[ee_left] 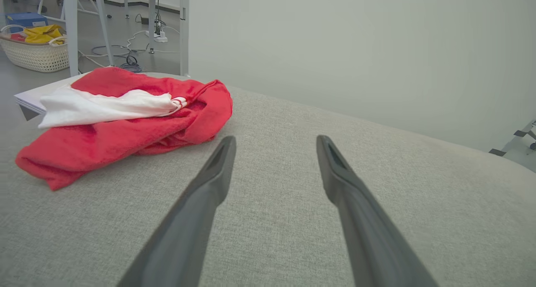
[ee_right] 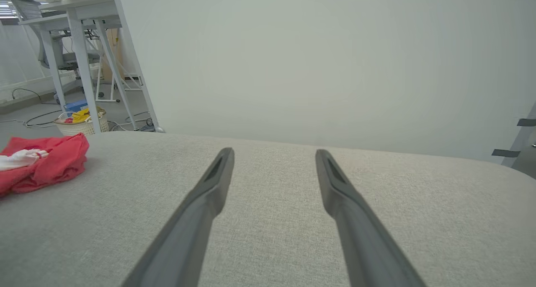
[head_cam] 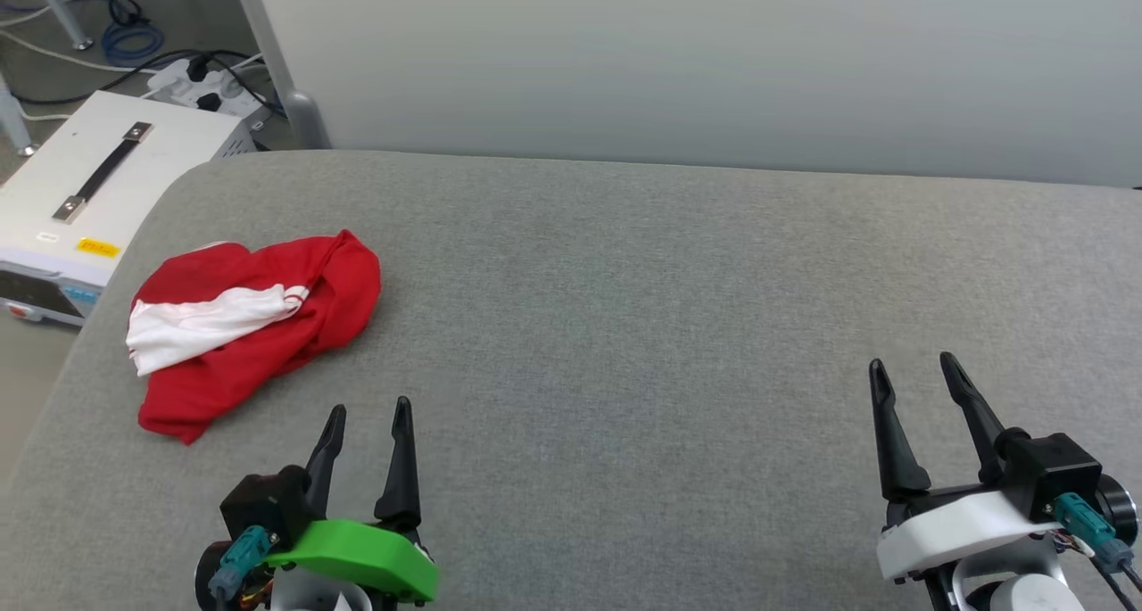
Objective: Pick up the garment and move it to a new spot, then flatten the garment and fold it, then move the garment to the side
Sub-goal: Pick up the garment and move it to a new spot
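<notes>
here, left gripper (head_cam: 368, 408) spread wide, holding nothing, right gripper (head_cam: 912, 363) likewise, garment (head_cam: 250, 326) untouched

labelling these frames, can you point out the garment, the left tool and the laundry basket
garment (head_cam: 268, 352), head view, on the red cloth near its middle
left tool (head_cam: 370, 404), head view, midway between its two fingertips
laundry basket (ee_left: 35, 58), left wrist view, on its woven side wall
</notes>
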Robot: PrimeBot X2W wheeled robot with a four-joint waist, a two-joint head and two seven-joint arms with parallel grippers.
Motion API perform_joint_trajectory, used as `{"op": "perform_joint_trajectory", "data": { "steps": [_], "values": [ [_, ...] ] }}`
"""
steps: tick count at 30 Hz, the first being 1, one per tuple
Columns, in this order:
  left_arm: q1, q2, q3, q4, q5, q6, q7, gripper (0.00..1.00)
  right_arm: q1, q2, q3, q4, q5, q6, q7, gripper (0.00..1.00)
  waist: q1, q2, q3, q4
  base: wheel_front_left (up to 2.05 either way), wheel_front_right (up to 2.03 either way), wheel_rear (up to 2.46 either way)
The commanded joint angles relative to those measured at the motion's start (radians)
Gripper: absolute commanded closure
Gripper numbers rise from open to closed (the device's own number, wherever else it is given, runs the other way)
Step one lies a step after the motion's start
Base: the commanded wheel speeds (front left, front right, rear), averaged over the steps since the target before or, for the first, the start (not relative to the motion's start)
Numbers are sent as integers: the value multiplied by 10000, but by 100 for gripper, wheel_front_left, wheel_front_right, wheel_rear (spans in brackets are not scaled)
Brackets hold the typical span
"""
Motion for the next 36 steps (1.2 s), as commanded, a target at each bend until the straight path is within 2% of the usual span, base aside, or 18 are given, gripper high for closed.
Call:
{"op": "perform_joint_trajectory", "data": {
  "steps": [1, 6, 18, 26, 36],
  "values": [
    [-68, -46, -18, 79, -132, -59, -103, 0, 163, -13, 94, -24, 125, -8, -107, 0, 0, 0, -13, 384, 0, 0, 0],
    [-68, -48, 12, 145, -218, -84, -209, 0, 211, -13, 604, 37, 123, -9, -211, 0, 0, 0, -49, 1060, 0, 0, 0],
    [-29, -51, -17, 199, -273, -155, -360, 0, 189, -14, 867, 113, 229, -9, -360, 0, 0, 0, -52, 2651, 0, 0, 0],
    [-1, -51, -232, 211, 14, -176, -360, 0, 161, -14, 982, 135, 257, -9, -360, 0, 0, 0, -33, 3141, 0, 0, 0],
    [42, -51, -153, 192, 18, -193, -360, 0, 193, -14, 986, 152, 305, -9, -360, 0, 0, 0, -77, 3302, 0, 0, 0]
  ]
}}
